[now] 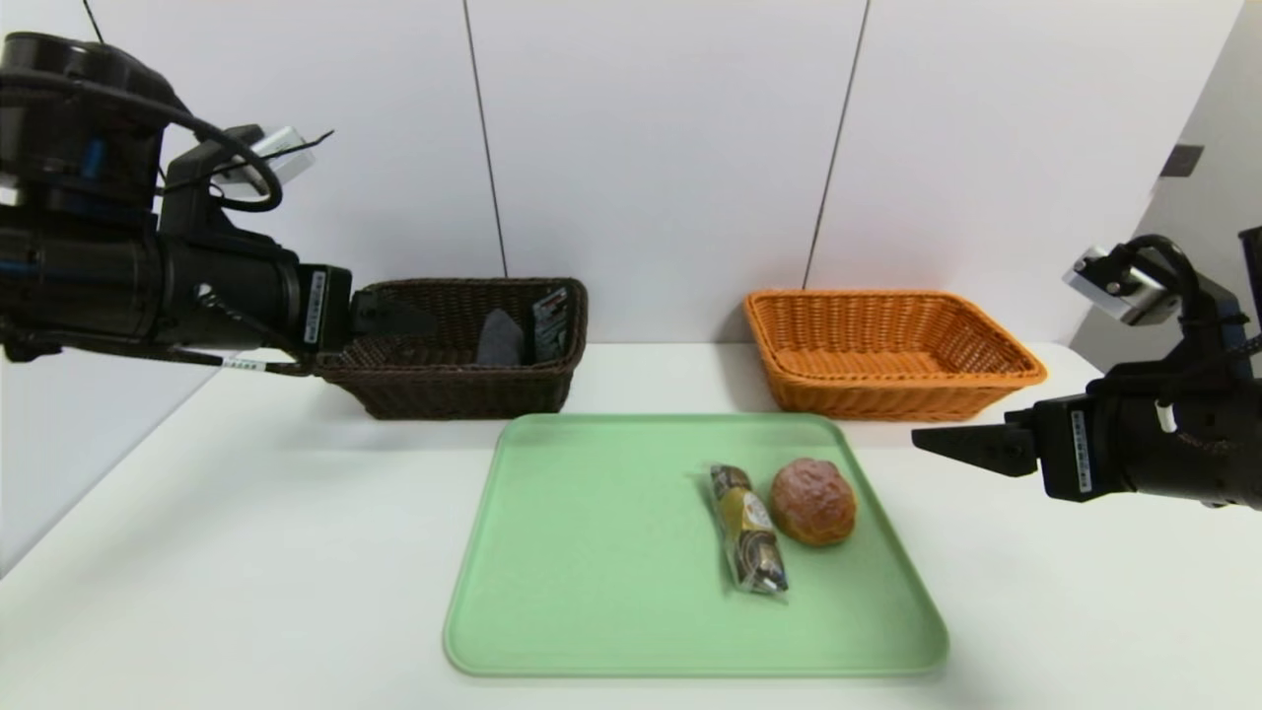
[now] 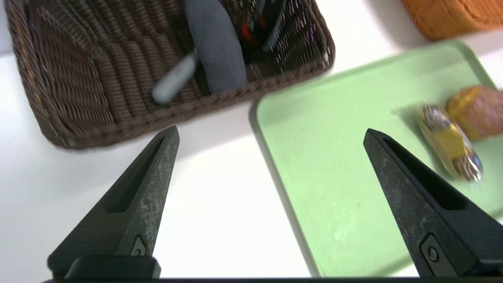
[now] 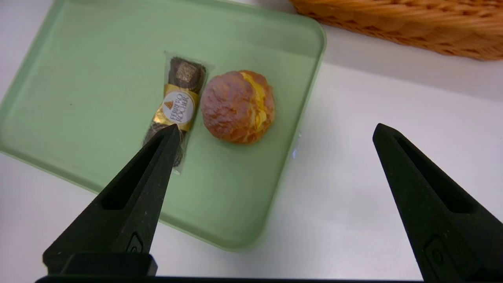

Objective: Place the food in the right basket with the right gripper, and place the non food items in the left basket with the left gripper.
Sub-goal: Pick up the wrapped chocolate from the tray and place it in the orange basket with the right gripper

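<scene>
The left tool (image 2: 271, 131) hovers by the dark brown wicker basket (image 1: 473, 392), its two fingers wide apart with nothing between them. Inside that basket, from left to right, lie a grey handle (image 2: 175, 80), partly hidden by a rolled grey cloth (image 1: 501, 340), then the cloth itself and a black tube with a printed label (image 1: 550, 325) against the right end. Next on the white bench (image 1: 246, 592) sits the green tray (image 1: 592, 552). On its right half a clear-wrapped Ferrero Rocher bar (image 3: 180, 104) lies lengthwise, just beside a round crackle-topped bun (image 3: 237, 106). Behind the tray's right corner stands the orange wicker basket (image 1: 887, 394). The right tool (image 3: 277, 125), wide and holding nothing, is above the bench, right of the tray; bar and bun both lie to its left, clear of its grasp
</scene>
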Controlling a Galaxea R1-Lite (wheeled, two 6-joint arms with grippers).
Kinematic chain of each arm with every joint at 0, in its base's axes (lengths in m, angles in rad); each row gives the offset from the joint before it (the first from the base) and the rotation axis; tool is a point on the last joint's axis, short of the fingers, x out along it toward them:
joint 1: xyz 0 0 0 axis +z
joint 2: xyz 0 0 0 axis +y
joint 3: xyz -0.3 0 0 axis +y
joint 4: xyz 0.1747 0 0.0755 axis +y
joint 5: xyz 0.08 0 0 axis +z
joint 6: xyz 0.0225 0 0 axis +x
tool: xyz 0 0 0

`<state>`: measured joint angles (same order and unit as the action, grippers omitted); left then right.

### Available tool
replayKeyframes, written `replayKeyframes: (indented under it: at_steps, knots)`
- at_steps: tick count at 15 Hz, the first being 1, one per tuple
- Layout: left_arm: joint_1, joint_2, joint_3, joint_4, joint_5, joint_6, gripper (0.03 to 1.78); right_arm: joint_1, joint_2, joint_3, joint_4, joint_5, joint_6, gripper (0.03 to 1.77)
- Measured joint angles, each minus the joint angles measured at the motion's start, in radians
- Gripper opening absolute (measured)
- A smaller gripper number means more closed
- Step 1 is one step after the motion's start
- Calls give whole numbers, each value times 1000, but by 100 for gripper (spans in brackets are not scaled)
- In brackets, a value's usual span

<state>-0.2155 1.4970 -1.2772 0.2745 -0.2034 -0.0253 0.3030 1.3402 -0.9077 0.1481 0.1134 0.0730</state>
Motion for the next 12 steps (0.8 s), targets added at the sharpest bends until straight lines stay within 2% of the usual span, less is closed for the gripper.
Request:
replayKeyframes:
  at_steps: [6, 12]
  knots:
    - [-59, -202, 223, 47, -7, -3, 168, 113, 106, -216, 170, -3, 0, 170]
    - [-100, -309, 304, 61, -7, 4, 169, 237, 274, -487, 402, -18, 19, 170]
